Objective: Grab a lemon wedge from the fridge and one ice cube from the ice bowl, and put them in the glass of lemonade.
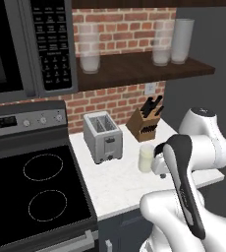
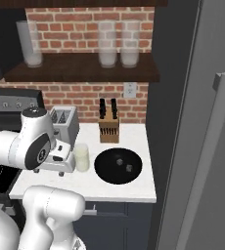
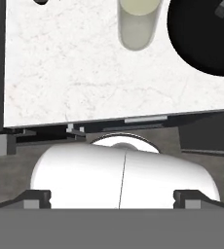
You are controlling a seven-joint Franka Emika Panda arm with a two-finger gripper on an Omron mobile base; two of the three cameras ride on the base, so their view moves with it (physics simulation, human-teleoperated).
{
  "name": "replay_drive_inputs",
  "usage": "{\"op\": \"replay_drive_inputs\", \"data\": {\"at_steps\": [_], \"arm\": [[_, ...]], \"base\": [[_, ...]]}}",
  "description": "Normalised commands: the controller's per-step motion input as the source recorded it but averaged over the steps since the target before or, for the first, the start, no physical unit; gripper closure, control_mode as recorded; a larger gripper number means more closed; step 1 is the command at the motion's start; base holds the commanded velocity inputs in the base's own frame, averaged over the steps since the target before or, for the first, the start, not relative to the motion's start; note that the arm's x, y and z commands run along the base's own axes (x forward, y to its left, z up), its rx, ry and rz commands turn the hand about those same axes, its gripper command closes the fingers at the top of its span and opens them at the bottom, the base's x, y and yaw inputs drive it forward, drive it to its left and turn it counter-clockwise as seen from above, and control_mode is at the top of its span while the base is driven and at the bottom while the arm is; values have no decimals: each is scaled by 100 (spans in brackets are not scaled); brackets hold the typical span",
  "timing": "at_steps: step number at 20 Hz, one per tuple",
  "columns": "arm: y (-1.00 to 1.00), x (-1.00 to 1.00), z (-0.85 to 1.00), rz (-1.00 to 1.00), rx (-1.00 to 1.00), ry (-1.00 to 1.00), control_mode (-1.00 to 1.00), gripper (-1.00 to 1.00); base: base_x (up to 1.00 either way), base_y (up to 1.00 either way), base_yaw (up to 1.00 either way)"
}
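A pale yellowish glass (image 2: pixel 81 156) is standing left of the black bowl (image 2: pixel 104 171), ice showing from the right; the gripper (image 3: pixel 112 198) is gaping wide, empty.

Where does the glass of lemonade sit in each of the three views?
Left base view: glass of lemonade right of centre, right of the toaster.
Right base view: left of centre, beside the ice bowl.
Hand view: top centre.
Shared landmark: the ice bowl, in the right base and hand views only.

Arm (image 2: pixel 31 146) folded back, jaws fully apart.
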Motion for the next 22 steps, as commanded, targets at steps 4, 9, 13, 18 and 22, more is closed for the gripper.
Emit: {"op": "replay_drive_inputs", "data": {"at_steps": [4,9,13,18,22], "arm": [[0,0,0,0,0,0,100,-100],[0,18,0,-1,0,0,-100,-100],[0,15,0,-2,0,0,-100,-100],[-5,4,-10,-3,0,-4,-100,-100],[-35,8,-19,0,0,0,-100,-100]], "base": [[19,1,0],[0,0,0],[0,0,0],[0,0,0],[0,0,0]]}}
